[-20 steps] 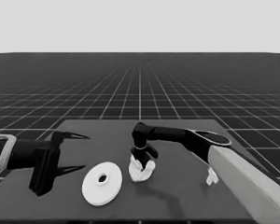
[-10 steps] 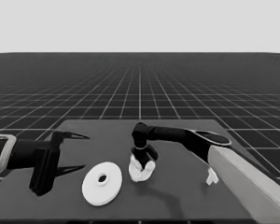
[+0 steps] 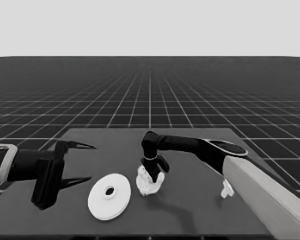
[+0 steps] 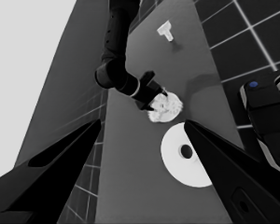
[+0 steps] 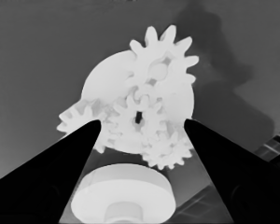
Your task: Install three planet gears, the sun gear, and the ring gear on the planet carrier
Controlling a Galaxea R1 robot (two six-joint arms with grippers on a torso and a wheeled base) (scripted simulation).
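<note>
Lying nearest, the larger round part (image 3: 109, 196) looks stiff and light; its rim seems the best hold. At its two o'clock, the right gripper (image 3: 155, 175) hangs spread and empty over the smaller round part (image 5: 130, 100) carrying the gears (image 5: 164, 60). Farther left, the left gripper (image 3: 72, 164) waits, parted. The table (image 3: 190, 200) is dark and flat.

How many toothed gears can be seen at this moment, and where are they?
4. All sit on the smaller round part under the right gripper: one gear, a middle gear, one by a finger, one nearest the larger round part.
</note>
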